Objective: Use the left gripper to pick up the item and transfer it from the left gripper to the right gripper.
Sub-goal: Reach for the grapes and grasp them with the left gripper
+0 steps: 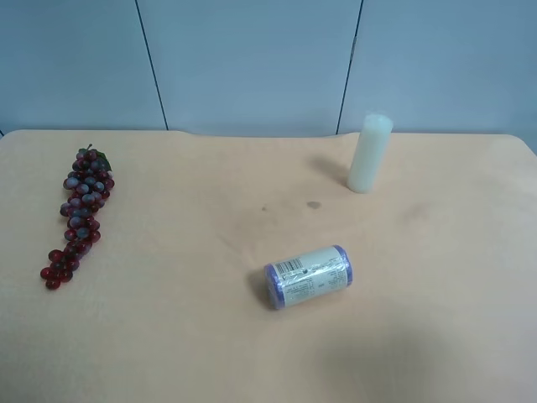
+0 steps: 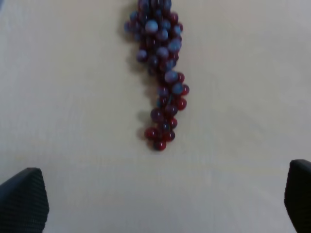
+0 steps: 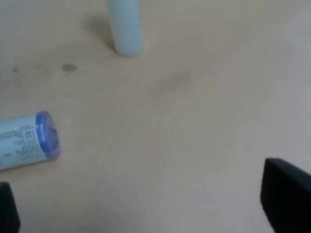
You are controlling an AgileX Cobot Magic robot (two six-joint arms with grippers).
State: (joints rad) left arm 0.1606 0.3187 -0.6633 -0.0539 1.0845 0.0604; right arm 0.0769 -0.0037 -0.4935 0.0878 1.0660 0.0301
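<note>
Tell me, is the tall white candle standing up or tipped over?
Standing up. The tall white wax candle rests on its flat end on the tan table, unlike the blue-ended can lying on its side.

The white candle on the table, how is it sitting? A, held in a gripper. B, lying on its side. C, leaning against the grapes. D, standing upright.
D: the white candle stands upright on the table, apart from the purple-ended cylinder, which lies on its side.
</note>
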